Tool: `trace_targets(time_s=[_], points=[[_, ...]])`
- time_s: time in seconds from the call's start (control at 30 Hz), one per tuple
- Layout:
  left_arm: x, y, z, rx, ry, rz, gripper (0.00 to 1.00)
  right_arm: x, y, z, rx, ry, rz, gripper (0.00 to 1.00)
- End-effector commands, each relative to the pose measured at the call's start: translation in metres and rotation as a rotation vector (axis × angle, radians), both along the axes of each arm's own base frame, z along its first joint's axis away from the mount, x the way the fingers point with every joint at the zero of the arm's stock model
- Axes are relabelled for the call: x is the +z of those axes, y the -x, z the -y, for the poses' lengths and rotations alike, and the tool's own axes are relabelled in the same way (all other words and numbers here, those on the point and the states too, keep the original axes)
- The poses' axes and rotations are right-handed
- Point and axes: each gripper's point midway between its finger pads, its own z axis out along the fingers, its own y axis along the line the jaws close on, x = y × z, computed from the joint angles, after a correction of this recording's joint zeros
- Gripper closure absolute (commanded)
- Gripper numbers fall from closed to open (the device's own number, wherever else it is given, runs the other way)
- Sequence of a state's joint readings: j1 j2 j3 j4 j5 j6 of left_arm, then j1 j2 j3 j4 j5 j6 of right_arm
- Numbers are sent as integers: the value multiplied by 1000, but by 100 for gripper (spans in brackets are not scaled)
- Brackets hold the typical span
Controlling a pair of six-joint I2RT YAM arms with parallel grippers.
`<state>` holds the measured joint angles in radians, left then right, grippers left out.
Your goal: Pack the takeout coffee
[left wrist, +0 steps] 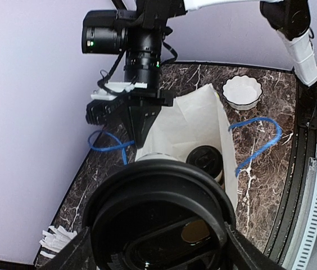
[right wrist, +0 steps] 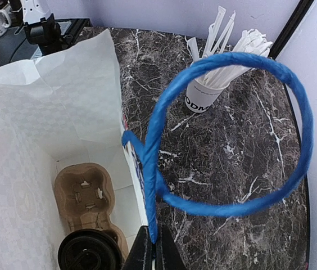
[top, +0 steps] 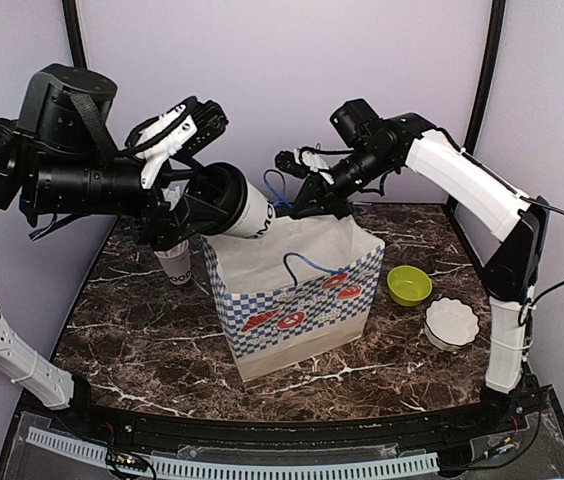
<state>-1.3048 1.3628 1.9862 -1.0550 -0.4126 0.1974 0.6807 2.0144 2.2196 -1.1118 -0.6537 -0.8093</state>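
Bag [top: 292,300] flanked by straw cup [top: 174,262], green bowl [top: 409,285] | left tool [top: 190,208] clasps lidded cup [top: 247,210] — right tool [right wrist: 150,253] pinches handle [right wrist: 220,209]

Bag mid-table, one cup inside it, one over its mouth

In the top view the bag [top: 292,290] stands at frame centre on the table [top: 142,340], with the bowl [top: 409,285] near its right side and the dish [top: 452,322] to the lower right of the bowl, apart from it. The straw cup [top: 174,262] stands left of the bag, just below the left gripper [top: 212,205], which holds the tilted cup [top: 254,212] over the bag's upper-left corner. The right gripper [top: 300,203] sits at the bag's far rim, on the rear handle [top: 277,188]. In the right wrist view the carrier [right wrist: 85,191] lies on the bag's floor, with the second cup [right wrist: 88,254] seated in its pocket nearest the bottom edge of the frame
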Motion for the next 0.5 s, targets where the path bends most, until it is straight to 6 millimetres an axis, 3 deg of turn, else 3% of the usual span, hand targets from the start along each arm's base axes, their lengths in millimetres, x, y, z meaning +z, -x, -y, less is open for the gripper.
trace_targets(time_s=[0.0,0.23,0.47], points=[[-33,-11,8,6,-92,-64,44,35,11,9,-60,-46,32,100],[-72,-7,35,-58,-180,-154,46,36,39,26,-114,-46,-16,100],[-112,3,56,-127,-258,-228,52,35,61,29,-130,-62,-89,100]])
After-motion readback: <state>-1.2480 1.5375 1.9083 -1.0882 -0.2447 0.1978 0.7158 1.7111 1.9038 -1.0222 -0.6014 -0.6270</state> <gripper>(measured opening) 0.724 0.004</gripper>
